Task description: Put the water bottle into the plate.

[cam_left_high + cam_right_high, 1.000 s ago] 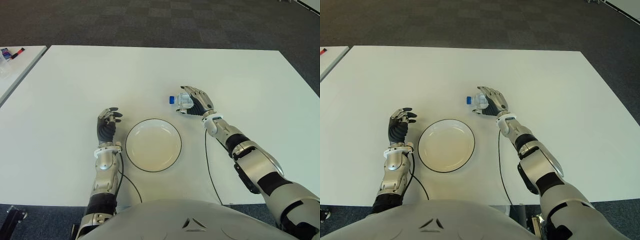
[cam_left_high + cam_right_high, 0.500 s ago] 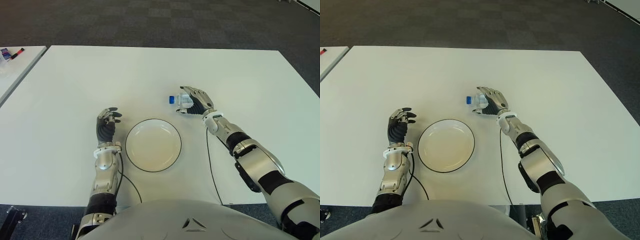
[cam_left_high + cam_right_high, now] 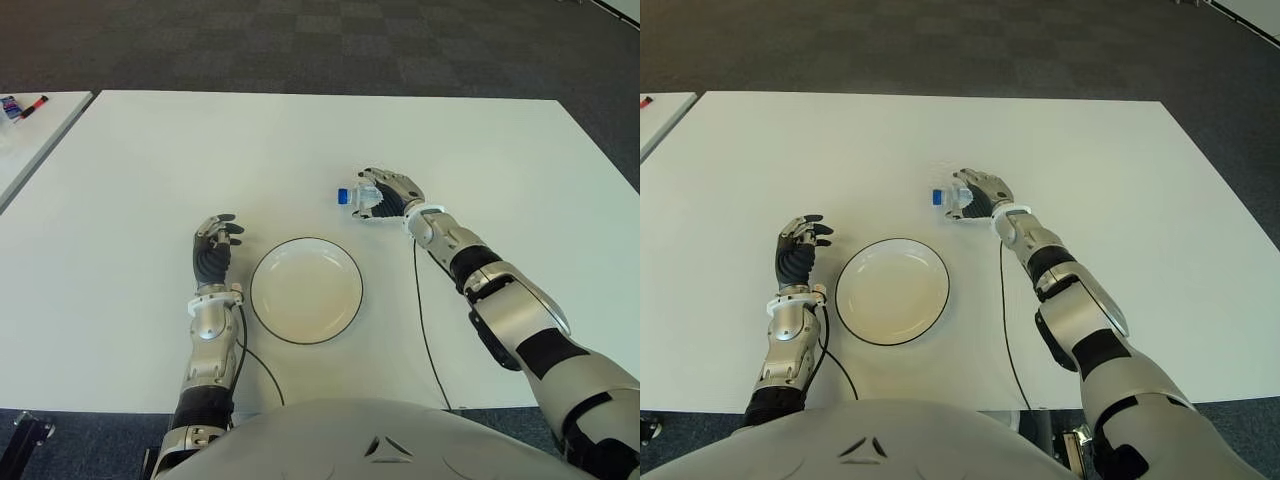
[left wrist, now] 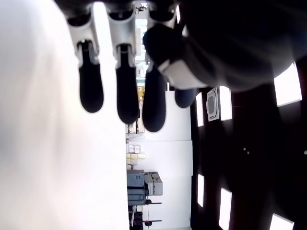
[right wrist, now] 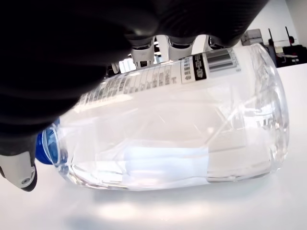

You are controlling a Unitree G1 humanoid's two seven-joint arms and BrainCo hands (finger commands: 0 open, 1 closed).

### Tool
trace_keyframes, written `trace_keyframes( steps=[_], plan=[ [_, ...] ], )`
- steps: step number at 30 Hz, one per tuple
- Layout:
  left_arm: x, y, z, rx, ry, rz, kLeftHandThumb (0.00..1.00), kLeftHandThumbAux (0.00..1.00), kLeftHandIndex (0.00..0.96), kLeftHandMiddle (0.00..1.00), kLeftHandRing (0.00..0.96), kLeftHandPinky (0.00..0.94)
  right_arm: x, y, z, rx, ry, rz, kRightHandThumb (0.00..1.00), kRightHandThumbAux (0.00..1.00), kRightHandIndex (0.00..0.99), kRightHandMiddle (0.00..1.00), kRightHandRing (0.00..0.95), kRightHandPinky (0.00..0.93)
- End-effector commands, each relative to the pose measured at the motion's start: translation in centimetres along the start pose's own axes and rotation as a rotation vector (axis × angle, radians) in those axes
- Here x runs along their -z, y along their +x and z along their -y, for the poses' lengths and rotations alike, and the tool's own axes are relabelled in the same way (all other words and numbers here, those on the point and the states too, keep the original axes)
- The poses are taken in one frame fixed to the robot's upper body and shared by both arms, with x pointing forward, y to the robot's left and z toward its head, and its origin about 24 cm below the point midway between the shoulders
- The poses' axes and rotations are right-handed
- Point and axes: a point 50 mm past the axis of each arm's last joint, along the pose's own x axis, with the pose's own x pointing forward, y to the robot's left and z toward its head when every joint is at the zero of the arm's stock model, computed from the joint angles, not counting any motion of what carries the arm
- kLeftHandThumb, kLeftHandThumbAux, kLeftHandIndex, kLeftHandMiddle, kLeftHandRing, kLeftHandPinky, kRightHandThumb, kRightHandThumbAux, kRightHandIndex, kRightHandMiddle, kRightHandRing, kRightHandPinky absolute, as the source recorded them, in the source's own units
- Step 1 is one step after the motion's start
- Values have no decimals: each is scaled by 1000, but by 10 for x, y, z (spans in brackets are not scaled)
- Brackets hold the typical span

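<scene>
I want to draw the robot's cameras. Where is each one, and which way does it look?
Left eye view: on the head, looking down at the white table; shows both arms, the left hand beside the plate.
Right eye view: on the head too, set slightly aside, same downward look; right hand on the water bottle.
Left wrist view: on the left wrist, close on its own dark fingers, holding nothing.
Right wrist view: on the right wrist, close on the lying bottle under its hand.
Shared: both eye views show the same scene.

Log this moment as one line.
right robot hand: shut on clear plastic water bottle, lying on white table | white round plate: empty
</scene>
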Motion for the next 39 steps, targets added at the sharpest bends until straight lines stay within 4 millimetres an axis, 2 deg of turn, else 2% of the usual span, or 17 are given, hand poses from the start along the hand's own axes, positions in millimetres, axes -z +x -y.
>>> trace_keyframes(
  steps=[1,19,39],
  plan=[
    [2,1,2,-5,-8,-9,945,655,386,536,465,497,1,1,2,-28,1,-13,122,480,0,25,69,124],
    [1,1,3,-6,-12,1,944,655,386,533,472,526,0,4,11,-19,38,-8,104,473,0,23,81,161],
    [1,2,3,-12,-27,22,945,654,387,533,474,524,1,4,16,-2,125,-13,72,465,0,25,84,151]
  ],
)
